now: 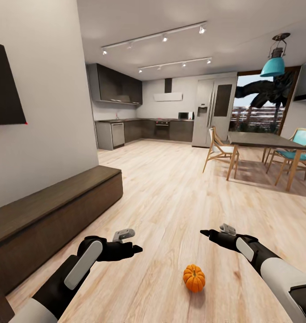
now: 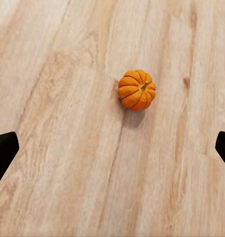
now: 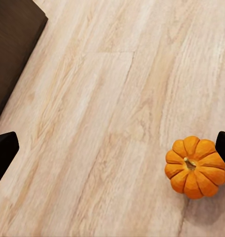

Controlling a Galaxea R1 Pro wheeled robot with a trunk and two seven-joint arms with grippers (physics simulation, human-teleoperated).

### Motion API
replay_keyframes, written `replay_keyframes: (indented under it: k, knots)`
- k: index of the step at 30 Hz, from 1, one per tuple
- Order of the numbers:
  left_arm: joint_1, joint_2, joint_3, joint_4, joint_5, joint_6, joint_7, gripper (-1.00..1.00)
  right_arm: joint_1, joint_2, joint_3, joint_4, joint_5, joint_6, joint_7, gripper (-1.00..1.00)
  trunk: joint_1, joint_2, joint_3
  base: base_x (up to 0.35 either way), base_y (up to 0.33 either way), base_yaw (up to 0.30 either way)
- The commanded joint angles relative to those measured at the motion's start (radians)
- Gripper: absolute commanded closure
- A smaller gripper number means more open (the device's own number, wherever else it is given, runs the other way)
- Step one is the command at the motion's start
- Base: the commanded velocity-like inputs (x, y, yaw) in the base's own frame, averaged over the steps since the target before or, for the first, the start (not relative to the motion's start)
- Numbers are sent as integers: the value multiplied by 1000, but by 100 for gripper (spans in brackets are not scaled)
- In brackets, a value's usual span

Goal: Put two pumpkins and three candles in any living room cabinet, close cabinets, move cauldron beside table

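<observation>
One small orange ribbed pumpkin [image 1: 194, 277] sits on the wood floor between my two arms, closer to the right one. My left gripper [image 1: 130, 241] hovers open above the floor, to the left of the pumpkin [image 2: 137, 90] and apart from it. Open too, my right gripper [image 1: 216, 232] hangs just beyond the pumpkin [image 3: 195, 167]. Neither holds anything. The long dark-brown cabinet [image 1: 50, 211] runs along the left wall with its fronts shut; its corner [image 3: 13, 39] appears in the right wrist view. The candles, the cauldron and the living-room table are out of view.
A dark screen [image 1: 5, 89] hangs on the left wall above the cabinet. A dining table [image 1: 260, 140] with wooden chairs [image 1: 220, 150] stands at the back right. The kitchen counters [image 1: 144, 130] and a fridge [image 1: 213, 112] lie far ahead across open wood floor.
</observation>
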Motion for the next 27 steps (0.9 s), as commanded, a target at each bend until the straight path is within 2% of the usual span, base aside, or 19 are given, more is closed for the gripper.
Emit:
replay_keyframes:
  k: [1, 5, 27]
  knots:
    - [-1, 1, -2, -1, 11, 0, 10, -100, -1, -1, 4, -1, -6, 4, 1, -100, 4, -8, -4, 0, 0, 0]
    - [-1, 1, -2, -1, 10, 0, 10, -100, -1, 0, 4, -1, -6, 4, 1, -100, 19, -36, -17, 0, 0, 0]
    - [-1, 2, -2, -1, 11, 1, 10, -100, -1, 2, 3, -1, -4, 1, 1, -100, 29, -41, -102, 0, 0, 0]
